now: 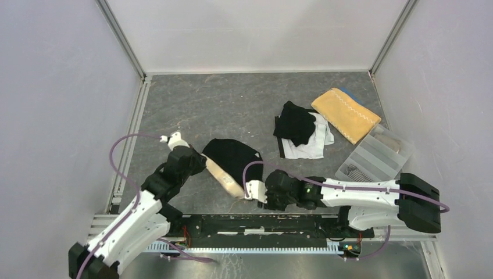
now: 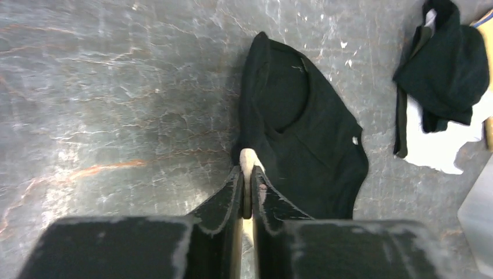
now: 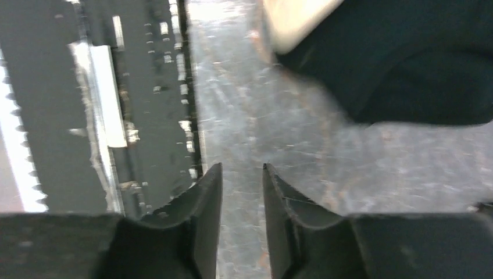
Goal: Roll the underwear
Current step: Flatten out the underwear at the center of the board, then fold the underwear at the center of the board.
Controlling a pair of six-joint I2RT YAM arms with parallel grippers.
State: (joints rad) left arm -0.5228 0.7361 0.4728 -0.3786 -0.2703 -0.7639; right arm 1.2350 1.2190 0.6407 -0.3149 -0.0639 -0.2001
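A black underwear [image 1: 234,156] lies near the table's front, with a beige waistband [image 1: 224,176] along its near edge. My left gripper [image 1: 203,162] sits at the left end of that beige strip. In the left wrist view the left gripper [image 2: 247,172] is shut on the beige cloth [image 2: 249,158], with the black underwear [image 2: 302,133] spread beyond it. My right gripper [image 1: 249,190] is at the beige strip's right end. Seen from the right wrist, the right gripper [image 3: 242,168] is open and holds nothing. The beige end [image 3: 296,20] and black cloth [image 3: 407,64] lie just past its tips.
A pile of black and white underwear [image 1: 302,131] lies at the back right. A mustard-yellow towel [image 1: 347,113] and a clear divided tray [image 1: 378,154] sit beside the right wall. The arms' black base rail [image 1: 261,224] runs along the near edge.
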